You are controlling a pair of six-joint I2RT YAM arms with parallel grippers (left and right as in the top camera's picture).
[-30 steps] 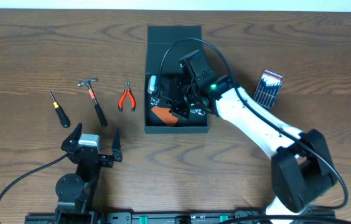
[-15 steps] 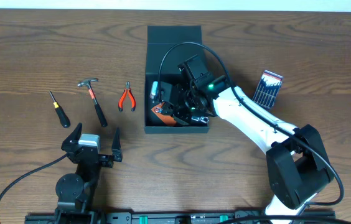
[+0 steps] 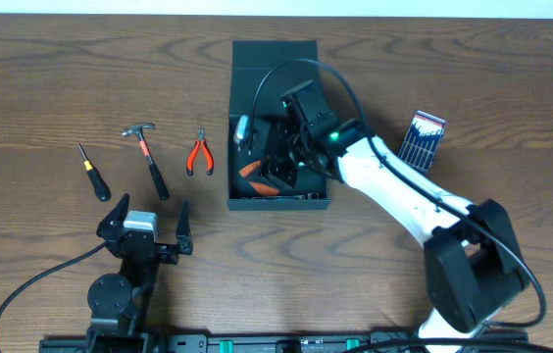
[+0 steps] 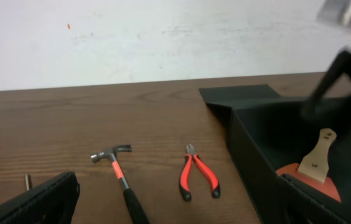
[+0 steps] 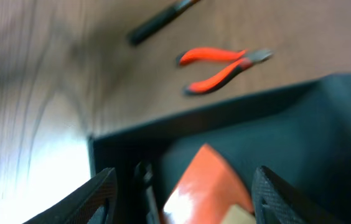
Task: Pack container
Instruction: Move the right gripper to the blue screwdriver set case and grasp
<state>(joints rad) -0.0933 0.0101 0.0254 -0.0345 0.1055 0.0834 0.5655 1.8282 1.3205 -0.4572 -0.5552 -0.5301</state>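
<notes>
The container (image 3: 316,201), a dark box with its flap lid (image 3: 275,54) folded back, sits mid-table. My right gripper (image 3: 275,165) hangs inside it, jaws open. In the right wrist view the right gripper (image 5: 185,180) straddles an orange scraper (image 5: 203,186) lying on the box floor; neither finger touches it. The left wrist view shows the scraper (image 4: 315,171) with its wooden handle inside the container (image 4: 256,149). My left gripper (image 3: 145,228) rests open near the front edge, holding nothing.
Left of the box lie red-handled pliers (image 3: 198,154), a hammer (image 3: 149,159) and a black screwdriver (image 3: 91,172). A pack of small screwdrivers (image 3: 422,139) lies right of the box. A small silvery part of my right gripper shows at the box's left side.
My right gripper went from shut to open inside the box and rose slightly. The orange scraper shifted a little and now lies free. The left arm has not moved.
</notes>
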